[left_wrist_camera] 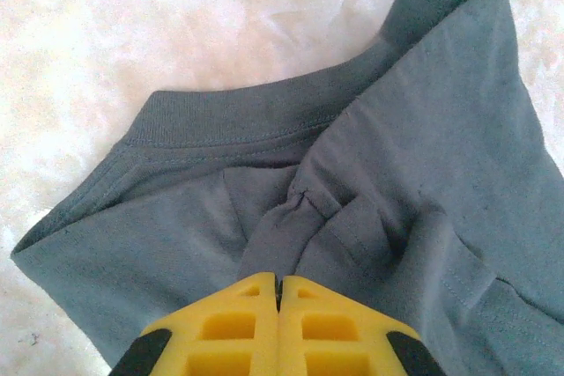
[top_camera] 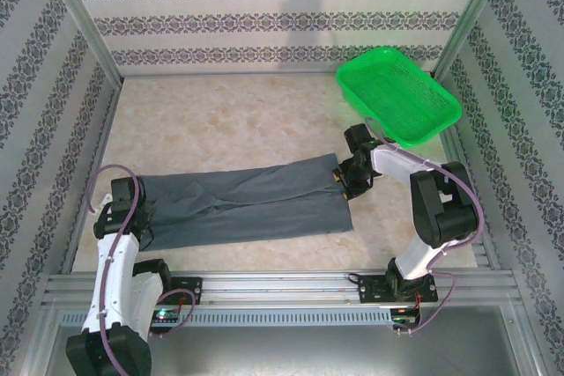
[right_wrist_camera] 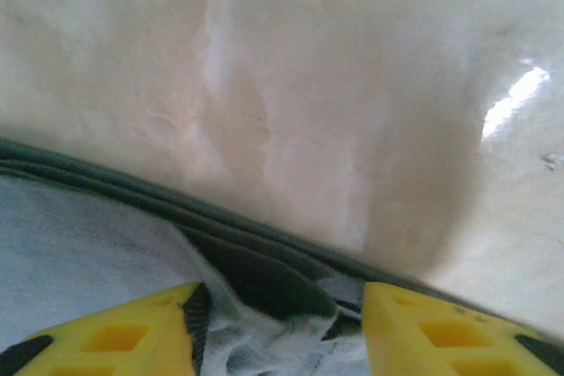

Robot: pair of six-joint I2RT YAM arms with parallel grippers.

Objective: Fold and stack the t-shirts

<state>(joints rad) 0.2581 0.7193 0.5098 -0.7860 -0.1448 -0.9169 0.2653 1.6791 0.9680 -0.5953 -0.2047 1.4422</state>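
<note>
One slate-grey t-shirt (top_camera: 247, 204) lies folded into a long band across the near part of the table. My left gripper (top_camera: 139, 209) sits at its left end. In the left wrist view its yellow fingers (left_wrist_camera: 229, 332) are pressed together on a pinched fold of the t-shirt (left_wrist_camera: 423, 147), just below the ribbed collar (left_wrist_camera: 238, 121). My right gripper (top_camera: 342, 184) is at the band's right end. In the right wrist view the right gripper (right_wrist_camera: 278, 314) stands open, with the layered hem of the t-shirt (right_wrist_camera: 88, 244) bunched loosely between the parted fingers.
A green plastic basket (top_camera: 397, 99) stands at the back right, just beyond the right arm. The marble-patterned tabletop (top_camera: 229, 121) is bordered by patterned walls and metal posts, with a metal rail along the near edge.
</note>
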